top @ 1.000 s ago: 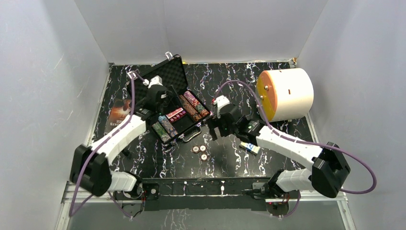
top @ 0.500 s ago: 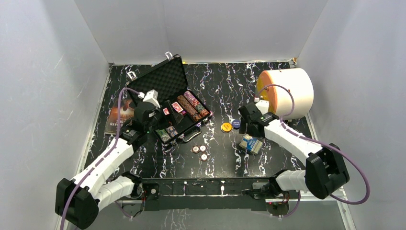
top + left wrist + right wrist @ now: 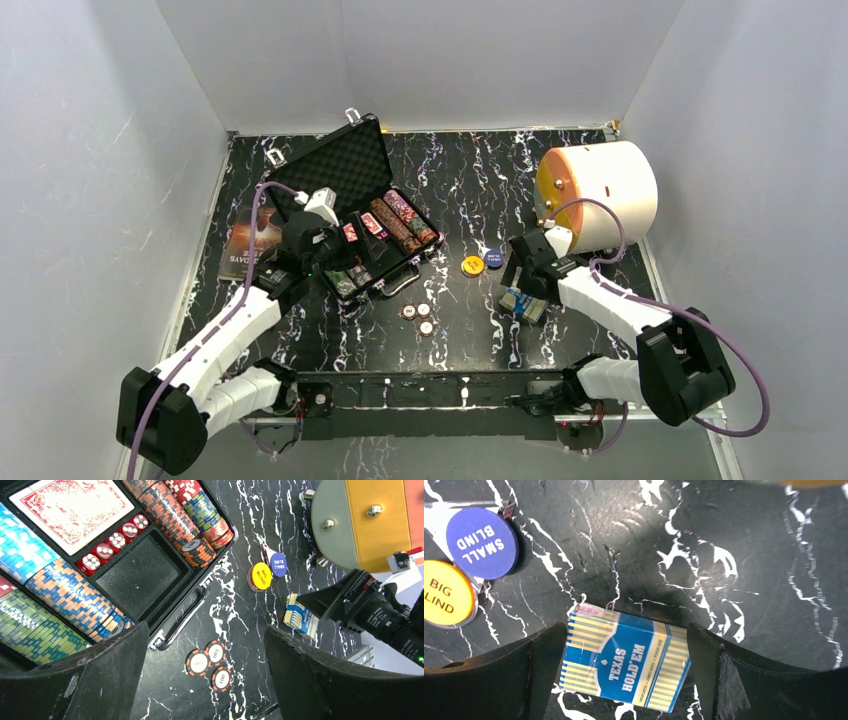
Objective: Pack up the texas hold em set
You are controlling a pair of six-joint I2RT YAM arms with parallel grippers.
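Mostly packed. The open case (image 3: 340, 170) sits far left on the table and holds the chip rows (image 3: 65, 600), the red deck (image 3: 72, 505) and the red dice (image 3: 112, 545). One compartment beside the dice is bare, probably for the second deck.

Left for you to pack:
- the blue deck (image 3: 624, 662), on the table right of centre
- the small blind button (image 3: 481, 542) and the big blind button (image 3: 444, 594)
- three loose chips (image 3: 198, 662) near the case handle
- then closing the lid

Your right gripper (image 3: 624, 645) is spread wide with the blue deck between its fingers. Can't tell if the fingers touch it, and it's not lifted. Your left gripper (image 3: 205, 635) hangs spread wide over the case front, holding nothing.

Hard to make out:
- something white under the blind buttons, can't identify it
- the case's left end, covered by the left arm in the top view
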